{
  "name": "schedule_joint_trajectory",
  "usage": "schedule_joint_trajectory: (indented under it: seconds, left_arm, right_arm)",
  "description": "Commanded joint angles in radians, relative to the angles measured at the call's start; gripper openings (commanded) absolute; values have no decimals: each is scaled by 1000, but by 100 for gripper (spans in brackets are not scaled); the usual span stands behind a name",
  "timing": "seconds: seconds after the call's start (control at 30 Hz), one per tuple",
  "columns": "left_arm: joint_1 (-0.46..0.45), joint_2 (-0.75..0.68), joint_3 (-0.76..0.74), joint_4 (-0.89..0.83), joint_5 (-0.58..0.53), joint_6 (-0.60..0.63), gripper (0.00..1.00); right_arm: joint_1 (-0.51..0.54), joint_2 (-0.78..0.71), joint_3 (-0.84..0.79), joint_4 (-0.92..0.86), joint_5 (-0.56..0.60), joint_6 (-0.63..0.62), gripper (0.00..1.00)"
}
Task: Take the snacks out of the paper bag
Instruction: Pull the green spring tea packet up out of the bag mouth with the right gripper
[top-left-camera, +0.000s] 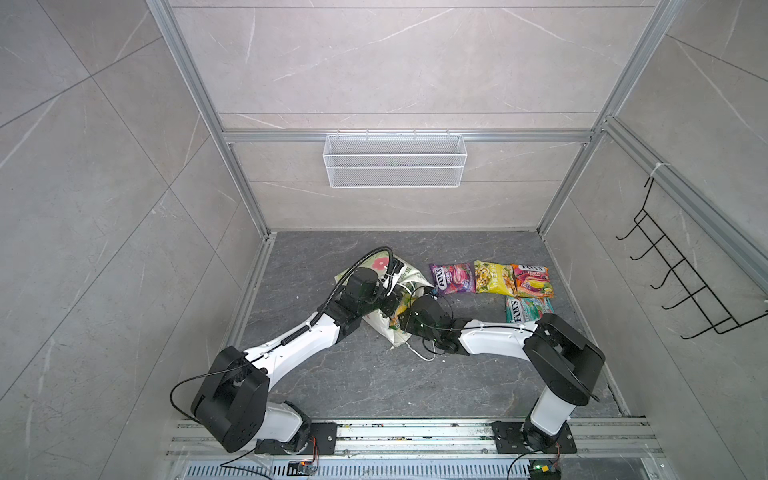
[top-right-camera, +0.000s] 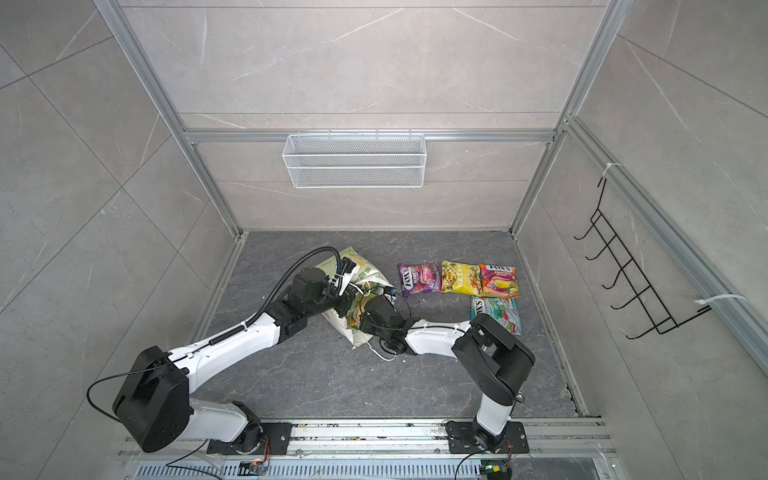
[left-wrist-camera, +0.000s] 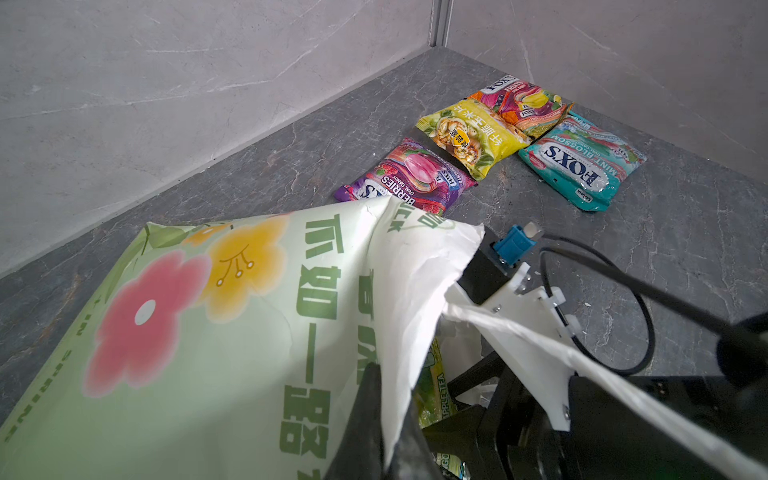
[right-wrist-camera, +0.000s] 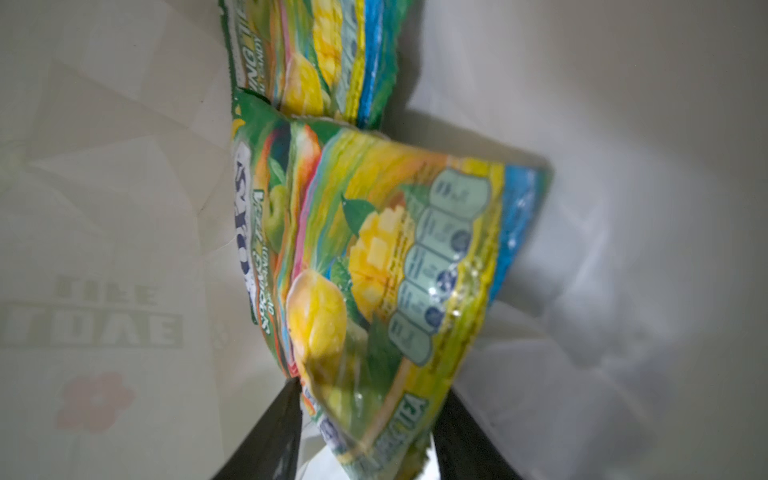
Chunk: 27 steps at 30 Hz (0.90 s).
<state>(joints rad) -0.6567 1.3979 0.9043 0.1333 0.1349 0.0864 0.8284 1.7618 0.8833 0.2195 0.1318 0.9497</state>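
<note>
The paper bag (top-left-camera: 384, 330) (top-right-camera: 340, 322) lies on its side on the dark floor, its mouth towards my right arm. My left gripper (left-wrist-camera: 390, 395) is shut on the bag's upper rim (left-wrist-camera: 415, 291) and holds the mouth up. My right gripper (right-wrist-camera: 372, 390) reaches into the bag, its body visible in both top views. It is open, with a green-yellow snack packet (right-wrist-camera: 395, 270) standing between its fingers; another one (right-wrist-camera: 324, 58) lies behind. On the floor to the bag's right lie purple (top-left-camera: 453, 279), yellow-green (top-left-camera: 493, 277), red-pink (top-left-camera: 532, 280) and teal (top-left-camera: 528, 309) packets.
A white wire mesh basket (top-left-camera: 395, 160) hangs on the back wall. A black hook rack (top-left-camera: 681, 266) hangs on the right wall. The bag's white cord handle (top-left-camera: 419, 353) trails on the floor under my right forearm. Walls enclose the floor on three sides.
</note>
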Motion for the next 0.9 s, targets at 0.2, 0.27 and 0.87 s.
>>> schedule_joint_trajectory:
  seconds: [0.2, 0.27, 0.87]
  left_arm:
    - [3, -15, 28, 26, 17, -11, 0]
    - [2, -12, 28, 29, 16, -17, 0]
    - [2, 38, 36, 23, -67, -45, 0]
  right_arm:
    - [-13, 36, 41, 92, -18, -23, 27]
    - [-14, 24, 39, 86, -15, -28, 18]
    - [-12, -211, 19, -59, -115, -241, 0]
